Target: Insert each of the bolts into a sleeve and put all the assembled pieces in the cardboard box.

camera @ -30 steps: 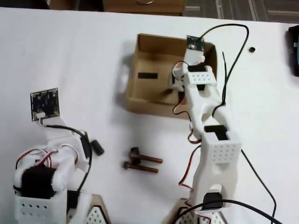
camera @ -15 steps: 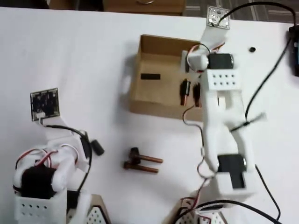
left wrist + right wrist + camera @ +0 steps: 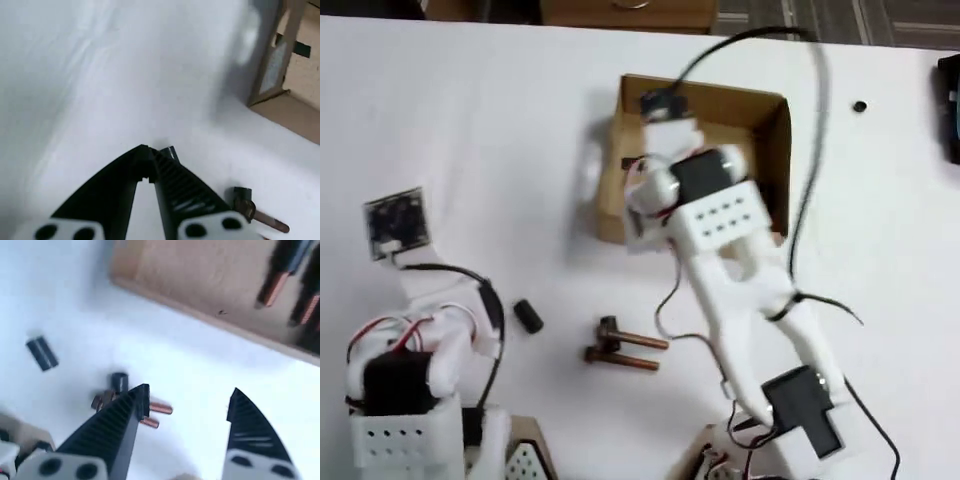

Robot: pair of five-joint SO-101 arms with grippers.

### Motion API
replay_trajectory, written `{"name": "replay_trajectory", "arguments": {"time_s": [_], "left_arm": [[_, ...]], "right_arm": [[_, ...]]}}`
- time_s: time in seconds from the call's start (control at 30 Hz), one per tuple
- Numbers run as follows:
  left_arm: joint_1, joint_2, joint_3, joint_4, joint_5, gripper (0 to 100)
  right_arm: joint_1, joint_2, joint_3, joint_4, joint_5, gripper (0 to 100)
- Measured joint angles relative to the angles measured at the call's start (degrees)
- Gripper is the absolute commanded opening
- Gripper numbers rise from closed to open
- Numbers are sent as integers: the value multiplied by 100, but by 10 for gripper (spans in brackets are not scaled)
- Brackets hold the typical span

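The cardboard box [image 3: 775,130] stands at the back of the table, and my right arm [image 3: 720,215] reaches over its front left part. In the right wrist view my right gripper [image 3: 189,392] is open and holds nothing, above the table just in front of the box wall [image 3: 165,295]. Three copper-and-black assembled pieces [image 3: 274,284] lie inside the box. Two copper bolts [image 3: 625,350] lie side by side on the table, with a loose black sleeve [image 3: 528,315] to their left. My left gripper [image 3: 148,150] is shut and empty, its tip next to the sleeve [image 3: 168,151].
A small black object [image 3: 859,105] lies on the table at the back right. A dark item [image 3: 950,100] sits at the right edge. Cables trail from my right arm over the box. White table lies open to the left of the box.
My right arm swung from the box's right side over to its front left edge, leaving assembled pieces in the box. My left arm drew slightly left, away from the sleeve.
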Motion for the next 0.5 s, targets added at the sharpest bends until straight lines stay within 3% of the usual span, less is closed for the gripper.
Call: {"name": "replay_trajectory", "arguments": {"time_s": [0.17,0.5], "left_arm": [[-659,-9,18,-9,0,22],[-721,0,35,-9,0,23]], "right_arm": [[-703,0,510,0,-141,245],[-1503,-484,695,62,-431,244]]}}
